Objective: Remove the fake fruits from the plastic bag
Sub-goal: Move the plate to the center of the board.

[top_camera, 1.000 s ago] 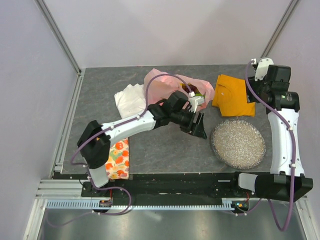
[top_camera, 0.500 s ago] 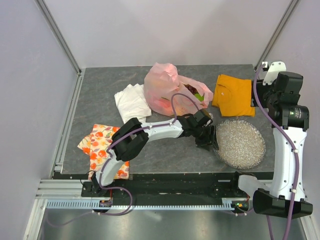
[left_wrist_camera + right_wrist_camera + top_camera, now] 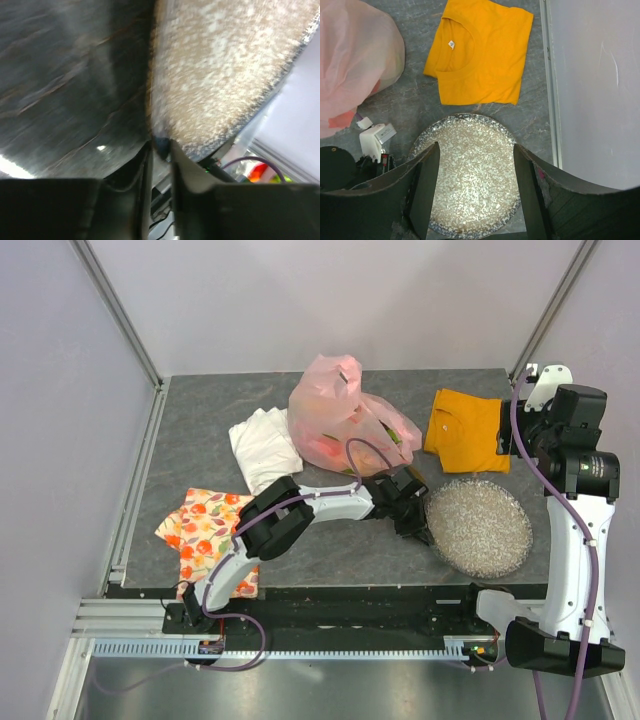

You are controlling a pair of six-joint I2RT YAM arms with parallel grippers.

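The pink plastic bag (image 3: 340,418) lies crumpled at the back middle of the table and also shows at the left of the right wrist view (image 3: 355,55). The fake fruits stay inside it, seen as a reddish patch (image 3: 322,452) through the film and partly at the bag's open mouth. My left gripper (image 3: 418,520) is low at the left rim of the glittery dish (image 3: 480,565). In its wrist view the jaws (image 3: 161,146) stand narrow, with the dish's dark rim pinched between the tips. My right gripper (image 3: 476,195) hangs open high above the dish (image 3: 470,150), holding nothing.
An orange T-shirt (image 3: 468,430) lies flat behind the dish. A white cloth (image 3: 262,440) sits left of the bag, and a fruit-patterned cloth (image 3: 205,530) lies at the front left. Grey walls close in both sides, with a metal rail (image 3: 135,490) on the left.
My left arm swung from the bag's mouth down to the dish's left rim and its jaws narrowed. The bag puffed up and shifted. The right arm rose slightly, then held still.
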